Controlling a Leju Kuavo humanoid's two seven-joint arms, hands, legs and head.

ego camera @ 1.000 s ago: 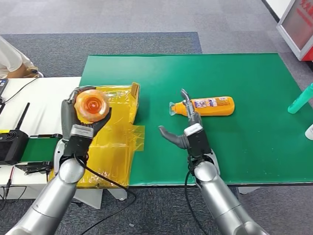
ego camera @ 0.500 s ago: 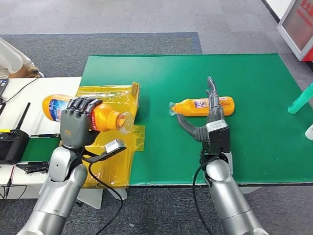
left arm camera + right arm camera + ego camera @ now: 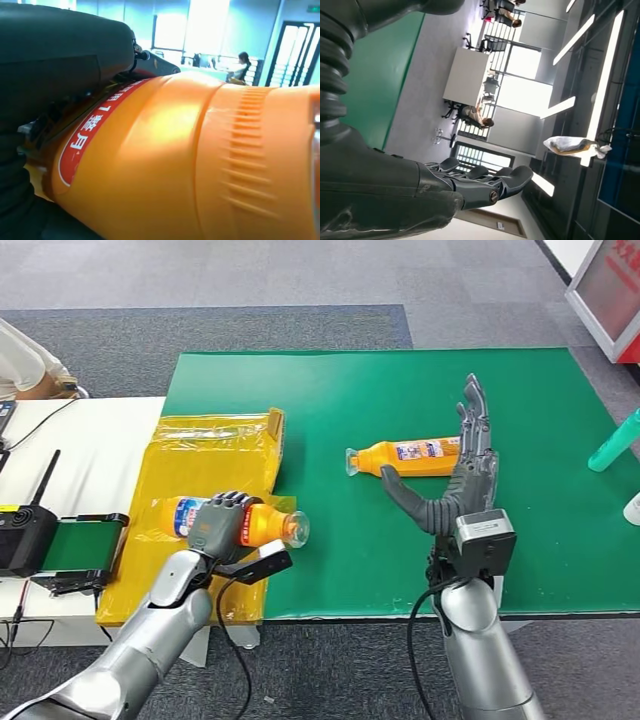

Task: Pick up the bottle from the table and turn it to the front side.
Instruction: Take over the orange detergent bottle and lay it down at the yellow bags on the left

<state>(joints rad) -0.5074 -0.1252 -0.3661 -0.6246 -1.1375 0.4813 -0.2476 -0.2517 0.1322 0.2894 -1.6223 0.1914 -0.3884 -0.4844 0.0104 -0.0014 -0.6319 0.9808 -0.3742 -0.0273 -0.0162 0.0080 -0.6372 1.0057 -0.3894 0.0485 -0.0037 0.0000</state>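
Over the green table [image 3: 528,540], left hand [image 3: 215,525] grips an orange bottle [image 3: 260,523]; right hand [image 3: 464,485] spread, empty.

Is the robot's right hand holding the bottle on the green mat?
No, the right hand is spread open above that bottle, gripping nothing.

Orange bottle [image 3: 241,523] on its side, clear cap rightward

We see left hand [image 3: 219,525] gripping orange bottle [image 3: 249,524], lying sideways over yellow sheet [image 3: 204,455], cap end toward green mat [image 3: 528,390]. Right hand [image 3: 466,472] raised, fingers spread, holding nothing, in front of second orange bottle [image 3: 404,457] lying on mat.
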